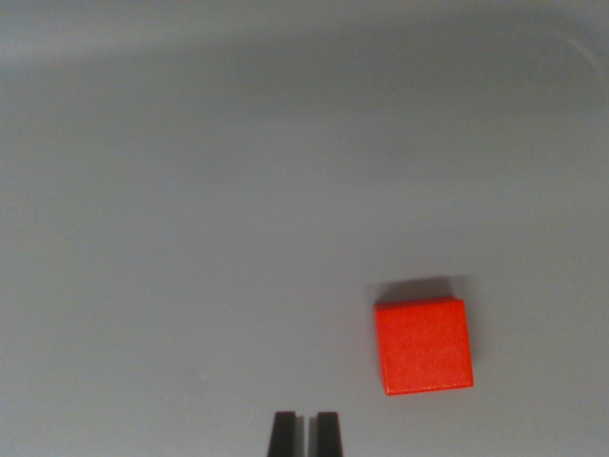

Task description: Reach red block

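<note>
Grey surface [190,190], red block [423,346] right of end effector [304,433]

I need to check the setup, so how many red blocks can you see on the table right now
1. The red block lies flat on the grey table, in the lower right of the wrist view, to the right of the gripper tips and apart from them. Nothing could hide another.

A plain grey surface [190,190] fills the wrist view, smooth and matte; a single red block [423,346] lies flat on it at the near right, slightly turned, its top face square; a narrow shadow runs along the block's far edge.
</note>
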Tool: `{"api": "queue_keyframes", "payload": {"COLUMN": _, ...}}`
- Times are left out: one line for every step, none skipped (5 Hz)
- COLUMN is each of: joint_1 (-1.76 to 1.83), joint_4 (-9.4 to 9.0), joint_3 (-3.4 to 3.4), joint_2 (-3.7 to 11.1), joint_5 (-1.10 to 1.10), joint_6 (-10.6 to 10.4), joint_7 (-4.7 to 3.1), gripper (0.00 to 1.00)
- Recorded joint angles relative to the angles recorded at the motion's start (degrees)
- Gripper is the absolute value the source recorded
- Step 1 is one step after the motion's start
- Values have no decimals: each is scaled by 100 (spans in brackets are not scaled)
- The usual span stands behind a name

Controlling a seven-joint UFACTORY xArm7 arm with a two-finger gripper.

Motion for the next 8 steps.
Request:
{"api": "queue_keyframes", "payload": {"joint_1": 0, "joint_4": 0, "joint_3": 0, "joint_2": 0, "joint_5": 0, "joint_6": 0, "joint_7": 0, "gripper": 0}}
{"api": "queue_keyframes", "payload": {"joint_1": -39, "joint_4": -129, "joint_3": -34, "joint_2": 144, "joint_5": -3, "joint_6": -265, "joint_7": 4, "gripper": 0}}
{"api": "queue_keyframes", "payload": {"joint_1": -39, "joint_4": -129, "joint_3": -34, "joint_2": 144, "joint_5": -3, "joint_6": -265, "joint_7": 4, "gripper": 0}}
{"api": "queue_keyframes", "payload": {"joint_1": -78, "joint_4": -258, "joint_3": -68, "joint_2": 287, "joint_5": -6, "joint_6": -528, "joint_7": 7, "gripper": 0}}
{"api": "queue_keyframes", "payload": {"joint_1": -78, "joint_4": -258, "joint_3": -68, "joint_2": 287, "joint_5": -6, "joint_6": -528, "joint_7": 7, "gripper": 0}}
{"api": "queue_keyframes", "payload": {"joint_1": -114, "joint_4": -378, "joint_3": -100, "joint_2": 421, "joint_5": -9, "joint_6": -773, "joint_7": 11, "gripper": 0}}
{"api": "queue_keyframes", "payload": {"joint_1": -114, "joint_4": -378, "joint_3": -100, "joint_2": 421, "joint_5": -9, "joint_6": -773, "joint_7": 11, "gripper": 0}}
{"api": "queue_keyframes", "payload": {"joint_1": -146, "joint_4": -486, "joint_3": -128, "joint_2": 541, "joint_5": -12, "joint_6": -993, "joint_7": 14, "gripper": 0}}
